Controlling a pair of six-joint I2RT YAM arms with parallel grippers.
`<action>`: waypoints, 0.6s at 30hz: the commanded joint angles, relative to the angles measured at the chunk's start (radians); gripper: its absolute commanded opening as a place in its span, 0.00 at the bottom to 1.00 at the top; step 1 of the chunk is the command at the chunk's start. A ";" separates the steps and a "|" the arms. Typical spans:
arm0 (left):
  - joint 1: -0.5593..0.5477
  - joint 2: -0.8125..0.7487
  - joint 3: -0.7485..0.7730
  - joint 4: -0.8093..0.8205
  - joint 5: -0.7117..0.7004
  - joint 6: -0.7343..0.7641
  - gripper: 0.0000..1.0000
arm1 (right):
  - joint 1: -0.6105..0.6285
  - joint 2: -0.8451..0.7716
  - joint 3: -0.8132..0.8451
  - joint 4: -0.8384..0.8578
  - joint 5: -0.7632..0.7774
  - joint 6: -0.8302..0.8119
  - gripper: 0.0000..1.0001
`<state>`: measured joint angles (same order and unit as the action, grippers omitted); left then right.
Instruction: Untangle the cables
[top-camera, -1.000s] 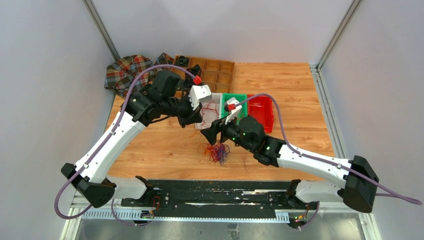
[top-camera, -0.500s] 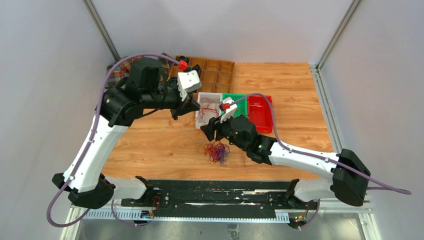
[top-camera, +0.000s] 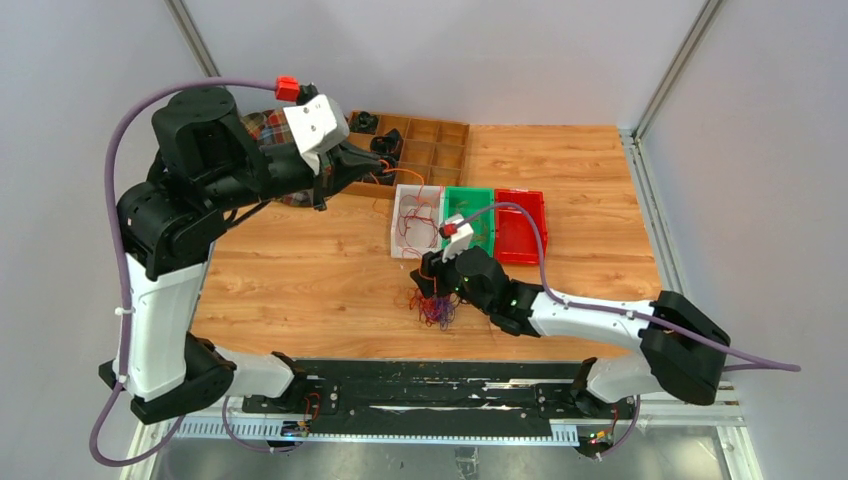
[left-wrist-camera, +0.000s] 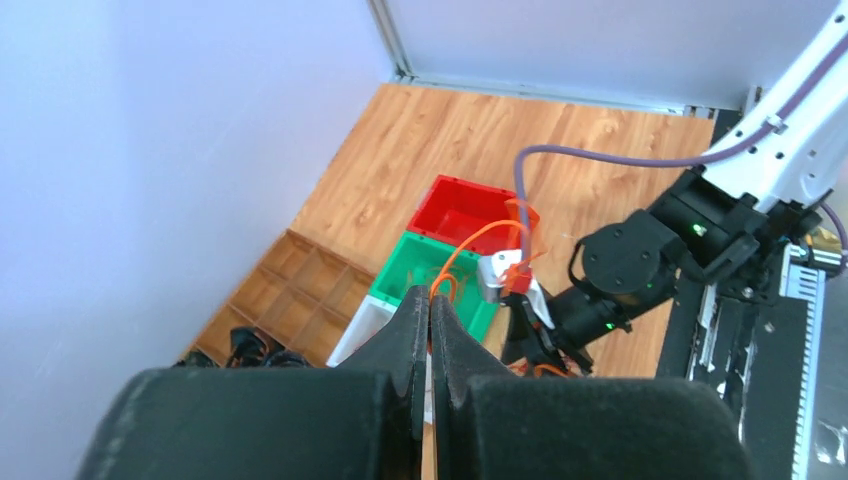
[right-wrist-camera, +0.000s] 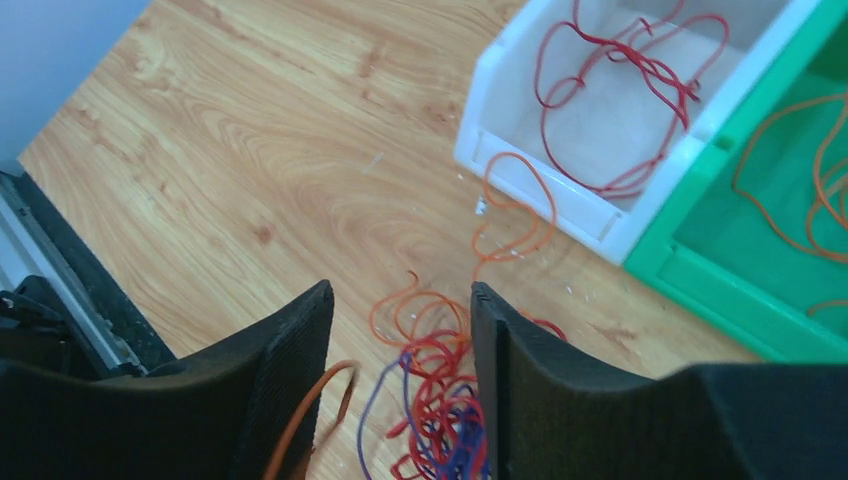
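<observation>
Left wrist view: my left tool (left-wrist-camera: 430, 312) is clenched on an orange cable (left-wrist-camera: 468, 244). My right tool (right-wrist-camera: 401, 297) hangs released over the tangled cables (right-wrist-camera: 436, 395).

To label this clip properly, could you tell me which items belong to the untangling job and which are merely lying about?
Job:
tangle of cables
orange cable, held by left gripper
right gripper, open over the tangle
white bin, green bin, red bin

Lying about:
wooden tray with black coils
plaid cloth
</observation>
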<state>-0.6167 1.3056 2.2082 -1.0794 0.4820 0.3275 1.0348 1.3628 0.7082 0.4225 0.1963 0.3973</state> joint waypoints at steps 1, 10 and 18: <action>0.000 0.052 0.063 0.002 -0.036 -0.019 0.00 | 0.013 -0.100 -0.072 0.024 0.099 0.031 0.57; -0.018 0.118 0.098 0.019 -0.045 -0.027 0.00 | -0.105 -0.428 -0.173 -0.072 0.132 0.060 0.78; -0.090 0.186 0.059 0.113 -0.049 -0.038 0.00 | -0.206 -0.633 -0.132 -0.227 0.167 0.050 0.82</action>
<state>-0.6731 1.4551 2.2612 -1.0313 0.4397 0.3038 0.8589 0.7845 0.5499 0.2993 0.3149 0.4480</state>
